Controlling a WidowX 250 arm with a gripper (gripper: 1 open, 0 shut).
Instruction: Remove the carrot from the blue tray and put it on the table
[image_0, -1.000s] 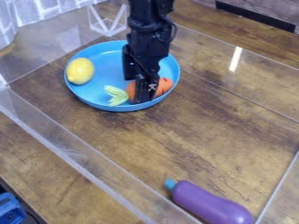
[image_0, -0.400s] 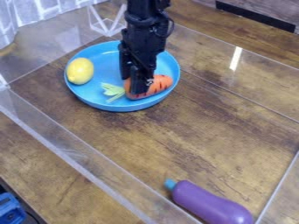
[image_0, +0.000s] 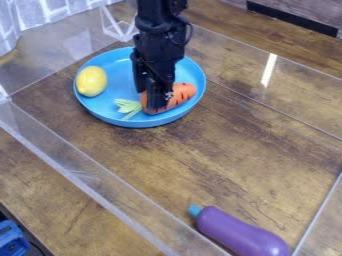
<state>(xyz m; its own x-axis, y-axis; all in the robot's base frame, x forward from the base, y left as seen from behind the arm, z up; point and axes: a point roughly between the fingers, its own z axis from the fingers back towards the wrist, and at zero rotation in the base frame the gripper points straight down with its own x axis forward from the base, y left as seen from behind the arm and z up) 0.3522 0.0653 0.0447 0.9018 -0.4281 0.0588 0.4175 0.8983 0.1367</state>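
The fingers (image_0: 156, 97) grasp the carrot (image_0: 178, 95) inside the blue tray (image_0: 197, 75), near the bench's (image_0: 254, 150) far left corner, beside a lemon (image_0: 91, 81).

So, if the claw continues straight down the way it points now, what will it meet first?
The claw points down and is already closed on the carrot, so the next thing under it is most likely the floor of the blue tray. How much gap remains below the fingertips is unclear from this view.
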